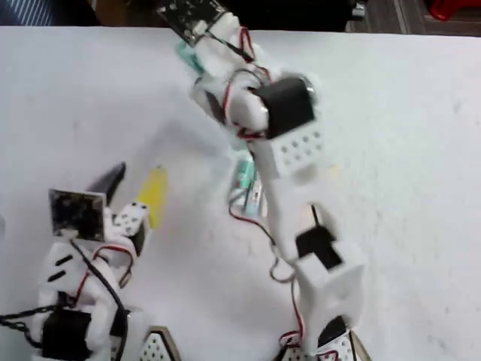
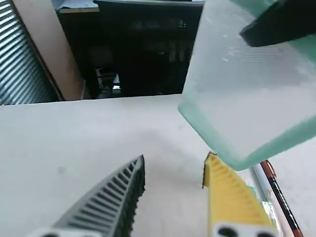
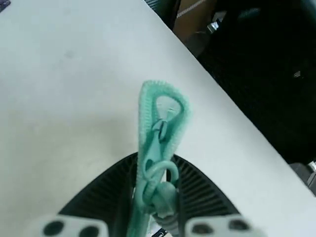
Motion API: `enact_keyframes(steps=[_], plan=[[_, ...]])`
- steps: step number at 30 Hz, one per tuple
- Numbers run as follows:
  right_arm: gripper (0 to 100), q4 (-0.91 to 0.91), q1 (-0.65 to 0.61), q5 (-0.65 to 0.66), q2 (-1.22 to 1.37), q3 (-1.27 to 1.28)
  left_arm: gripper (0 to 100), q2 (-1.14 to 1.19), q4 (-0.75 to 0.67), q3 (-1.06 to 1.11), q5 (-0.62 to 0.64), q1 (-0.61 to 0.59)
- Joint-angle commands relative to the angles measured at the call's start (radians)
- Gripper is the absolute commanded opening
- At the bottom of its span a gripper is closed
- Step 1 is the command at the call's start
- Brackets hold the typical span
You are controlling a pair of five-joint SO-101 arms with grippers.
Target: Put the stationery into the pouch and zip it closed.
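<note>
Two hands split the job. The right hand (image 3: 155,170) is clamped on the zip end of the pouch (image 2: 247,94). The teal zip (image 3: 159,129) stands up from between its black fingers and makes a narrow loop just past the fingertips, with the puller sitting in it. How far the zip is open I cannot tell. That grip lifts the pouch off the table (image 1: 406,113), probably so that its mouth is steady and within reach while the other arm works.

The left hand (image 2: 175,160) holds nothing. Its grey and yellow fingers are spread apart low over the table. The pouch hangs just ahead of and above its yellow finger, frosted body up and teal edge down. The stationery (image 1: 246,180) lies on the table beyond that same finger, beneath the right arm, with a pencil (image 2: 276,190) at its edge. None of it is in the pouch yet. The spread fingers look ready to pick up a piece and carry it to the pouch.
</note>
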Motion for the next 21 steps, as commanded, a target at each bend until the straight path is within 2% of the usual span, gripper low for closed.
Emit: enact_keyframes(steps=[1,3,5,7,11,13,19,21], plan=[[1.7,0.024,-0.059,0.169,-0.214,0.118,22,0.010,-0.003,-0.072,0.009,-0.038],[1.7,0.024,-0.087,0.261,-0.323,0.253,23,0.010,0.003,-0.098,0.008,-0.036],[1.7,0.024,-0.105,0.348,-0.444,0.394,29,0.010,0.021,-0.135,0.000,-0.021],[1.7,0.024,-0.120,0.427,-0.565,0.528,35,0.010,0.072,-0.176,-0.043,0.044],[1.7,0.022,-0.147,0.523,-0.802,0.732,34,0.010,0.176,-0.250,-0.160,0.200],[1.7,0.022,-0.163,0.560,-0.903,0.807,34,0.010,0.213,-0.290,-0.196,0.237],[1.7,0.022,-0.222,0.687,-1.144,0.977,34,0.010,0.272,-0.368,-0.209,0.248],[1.6,0.022,-0.263,0.727,-1.196,1.014,34,0.010,0.272,-0.370,-0.249,0.249]])
